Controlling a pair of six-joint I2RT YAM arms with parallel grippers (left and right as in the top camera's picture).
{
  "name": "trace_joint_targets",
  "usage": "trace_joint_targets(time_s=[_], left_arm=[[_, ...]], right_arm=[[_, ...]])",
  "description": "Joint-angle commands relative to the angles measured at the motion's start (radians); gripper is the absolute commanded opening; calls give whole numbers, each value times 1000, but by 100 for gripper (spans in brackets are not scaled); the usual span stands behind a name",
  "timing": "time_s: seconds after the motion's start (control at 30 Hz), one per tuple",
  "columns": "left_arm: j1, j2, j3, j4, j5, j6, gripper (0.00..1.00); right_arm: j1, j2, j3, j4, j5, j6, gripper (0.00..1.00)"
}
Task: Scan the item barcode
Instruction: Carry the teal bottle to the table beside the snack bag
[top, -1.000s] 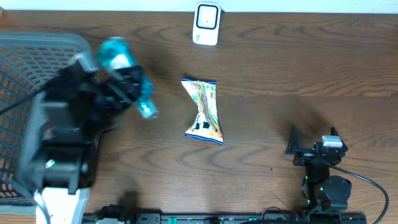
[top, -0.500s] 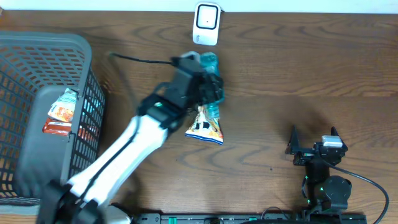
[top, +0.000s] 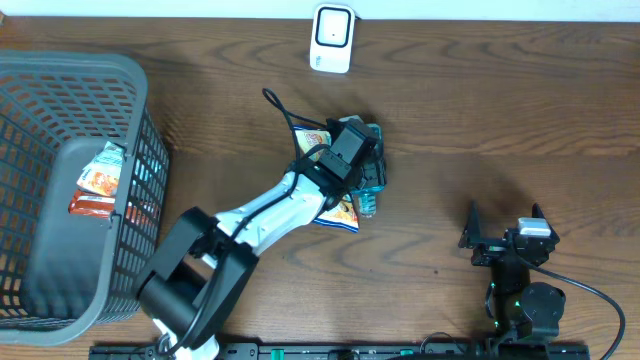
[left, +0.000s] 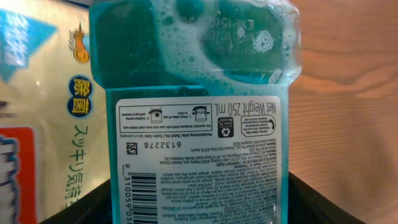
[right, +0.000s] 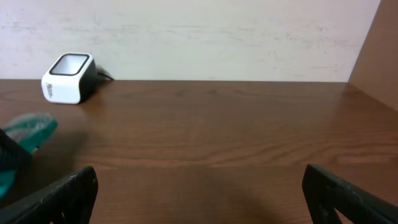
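We note the left gripper (top: 355, 155) closed partway round the teal mouthwash bottle (left: 199, 124), its barcode label facing the wrist camera, above the wet wipes packet (left: 43, 137) mid-table, apart from the scanner (top: 331, 38). Right gripper (right: 200, 190) rests wide apart, holding nothing

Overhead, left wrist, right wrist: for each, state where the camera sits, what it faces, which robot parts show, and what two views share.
Overhead: above the table, looking straight down; left arm, left gripper holding the blue bottle, right gripper.
Left wrist: behind its fingers, facing the blue bottle's label; finger edges below.
Right wrist: low, facing across the table to the wall; open fingers at the bottom corners.
Shared: overhead and right wrist both show the scanner.
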Motion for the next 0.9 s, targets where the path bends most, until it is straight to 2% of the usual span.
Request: trace_joint_targets(time_s=[0.0,0.2,0.63,0.77,0.87], left_arm=[[-3,40,35,14,-23,-19,51],[-14,102,35,50,3,-36,51],[-16,105,35,50,2,-35,53],[-16,105,35,47,3,-35,64],[-16,105,35,47,3,-35,79]], right_arm=[[9,-6,0,-6,-2,-8,99],[9,-6,0,-6,-2,-8,99],[9,-6,0,-6,-2,-8,99],[9,-6,0,-6,-2,-8,99],[9,-6,0,-6,-2,-8,99]])
